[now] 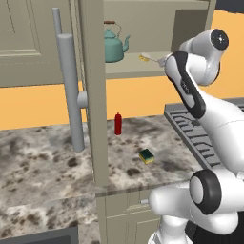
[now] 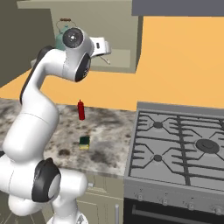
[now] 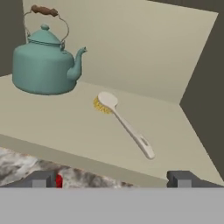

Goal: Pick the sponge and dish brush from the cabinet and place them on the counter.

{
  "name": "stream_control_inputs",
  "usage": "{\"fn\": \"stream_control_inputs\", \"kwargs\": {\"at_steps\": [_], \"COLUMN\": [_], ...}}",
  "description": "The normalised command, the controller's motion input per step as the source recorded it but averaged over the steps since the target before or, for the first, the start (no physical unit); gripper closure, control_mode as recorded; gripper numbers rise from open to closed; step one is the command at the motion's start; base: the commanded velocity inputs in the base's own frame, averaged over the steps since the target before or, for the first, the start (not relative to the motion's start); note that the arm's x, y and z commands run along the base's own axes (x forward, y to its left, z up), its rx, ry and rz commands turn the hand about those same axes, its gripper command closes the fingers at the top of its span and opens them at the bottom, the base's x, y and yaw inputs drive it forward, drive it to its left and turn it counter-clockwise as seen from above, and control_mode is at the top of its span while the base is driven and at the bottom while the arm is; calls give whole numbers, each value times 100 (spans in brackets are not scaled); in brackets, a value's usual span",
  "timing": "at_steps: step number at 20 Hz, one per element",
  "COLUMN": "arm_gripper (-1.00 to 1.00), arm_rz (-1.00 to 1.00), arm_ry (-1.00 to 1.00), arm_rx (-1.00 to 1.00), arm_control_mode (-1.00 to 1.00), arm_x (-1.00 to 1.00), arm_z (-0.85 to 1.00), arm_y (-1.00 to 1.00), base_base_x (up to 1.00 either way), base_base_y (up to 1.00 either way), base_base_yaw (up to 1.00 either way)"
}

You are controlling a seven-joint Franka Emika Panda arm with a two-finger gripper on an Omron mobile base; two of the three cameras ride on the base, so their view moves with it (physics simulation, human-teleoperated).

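Pale cream stick-handled dish brush (image 3: 124, 123) lies mid-frame, just above the gripper (image 3: 112, 178) (jaws fully apart, empty); long axis runs upper left to lower right.

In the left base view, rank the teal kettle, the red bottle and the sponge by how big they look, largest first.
1. Teal kettle, on the cabinet shelf.
2. Red bottle, standing on the counter.
3. Sponge, also on the counter.

The kettle sits farther from the camera yet looks biggest, so the order is safe.

The dish brush (image 3: 124, 124) lies on the cabinet (image 3: 144, 57) shelf, at four o'clock from the teal kettle (image 3: 43, 61), beyond the wide-open tool (image 3: 112, 178).
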Motion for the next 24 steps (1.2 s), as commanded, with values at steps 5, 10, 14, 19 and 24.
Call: {"fn": "stream_control_inputs", "kwargs": {"at_steps": [5,10,14,19,24], "arm_gripper": [-100,-100,-100,-100,-100], "arm_rz": [0,0,0,0,0], "arm_ry": [0,5,8,9,4], "arm_rx": [0,0,0,0,0], "arm_control_mode": [-100,-100,-100,-100,-100], "arm_x": [23,26,22,27,19], "arm_z": [0,1,0,0,0], "arm_y": [0,0,0,0,-4], "base_base_x": [0,0,0,0,0], "base_base_y": [0,0,0,0,0], "base_base_yaw": [0,0,0,0,0]}}
